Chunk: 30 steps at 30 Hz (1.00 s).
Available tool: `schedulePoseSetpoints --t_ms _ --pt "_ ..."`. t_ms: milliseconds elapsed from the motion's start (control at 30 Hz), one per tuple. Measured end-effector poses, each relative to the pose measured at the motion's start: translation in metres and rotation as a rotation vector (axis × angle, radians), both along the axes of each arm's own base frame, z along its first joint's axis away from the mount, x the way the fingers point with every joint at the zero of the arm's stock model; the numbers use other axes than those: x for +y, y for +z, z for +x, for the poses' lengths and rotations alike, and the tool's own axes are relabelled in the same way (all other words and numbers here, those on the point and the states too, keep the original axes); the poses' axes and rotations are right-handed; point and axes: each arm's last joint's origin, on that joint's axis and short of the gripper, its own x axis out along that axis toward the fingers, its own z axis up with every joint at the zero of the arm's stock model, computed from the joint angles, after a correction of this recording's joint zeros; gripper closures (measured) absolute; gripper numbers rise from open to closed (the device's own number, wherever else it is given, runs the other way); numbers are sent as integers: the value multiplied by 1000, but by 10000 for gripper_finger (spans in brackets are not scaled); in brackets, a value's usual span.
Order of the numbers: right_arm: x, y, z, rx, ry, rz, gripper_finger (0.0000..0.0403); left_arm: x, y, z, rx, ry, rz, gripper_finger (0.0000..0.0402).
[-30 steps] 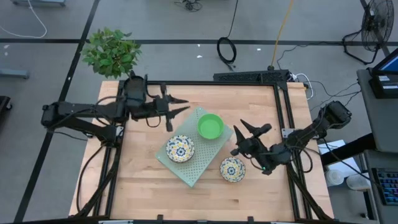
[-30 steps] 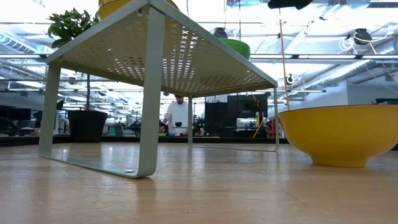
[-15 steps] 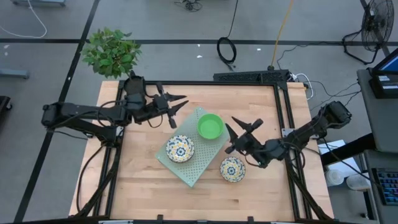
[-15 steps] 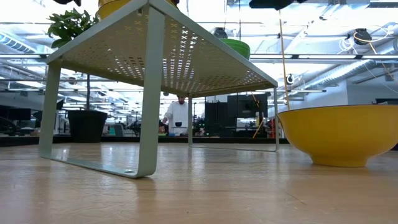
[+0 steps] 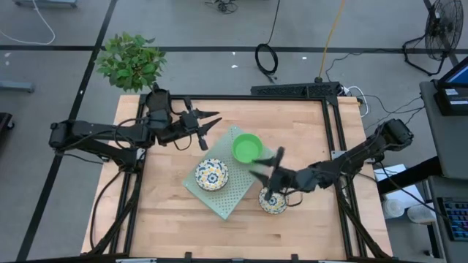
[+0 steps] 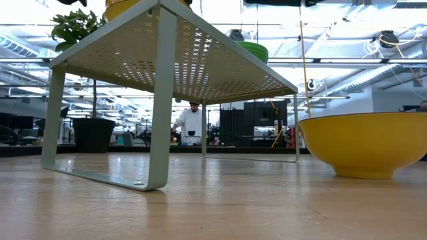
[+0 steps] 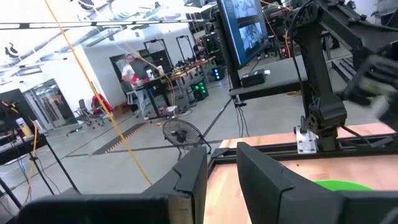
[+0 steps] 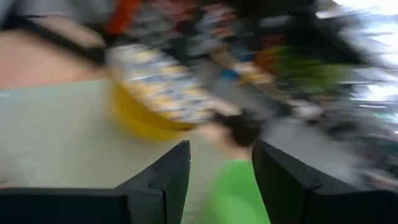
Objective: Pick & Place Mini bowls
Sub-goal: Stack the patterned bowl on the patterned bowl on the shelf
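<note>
As we compare with a moment ago, our right gripper [image 5: 266, 174], fingers spread, has swung nearer the green bowl [image 5: 247, 147] on the mat [image 5: 219, 203], likely to grasp the floral bowl on the table; our left gripper [image 5: 207, 123] waits released beyond it.

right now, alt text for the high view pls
Seen from above, the right hand reaches open between a green bowl on a pale perforated rack and a floral bowl on the table; the left hand waits open behind.
</note>
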Motion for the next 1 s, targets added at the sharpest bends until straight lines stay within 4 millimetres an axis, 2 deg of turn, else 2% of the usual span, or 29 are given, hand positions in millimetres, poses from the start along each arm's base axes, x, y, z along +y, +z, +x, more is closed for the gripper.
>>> schedulePoseSetpoints --t_ms 67,200,300,433,600,733,867,1000 --pt "2 3 6 97 127 57 243 0 0 0 0 0 0 309" --pt "-1 28 17 276 319 309 243 0 -1 0 8 0 -1 309" --pt "-8 40 17 405 290 444 243 0 -2 0 19 0 -2 309" --pt "-14 46 4 608 121 611 243 0 -4 0 39 0 -3 309" --pt "-18 26 -23 827 -184 785 243 0 -5 0 50 0 3 309" --pt "-18 4 -37 877 -389 891 243 0 -4 0 49 0 3 309" --pt "-17 -19 -44 877 -480 946 243 0 -4 0 47 0 -4 309" --pt "-16 -41 -46 874 -472 1032 243 0 -4 0 47 0 -4 309"
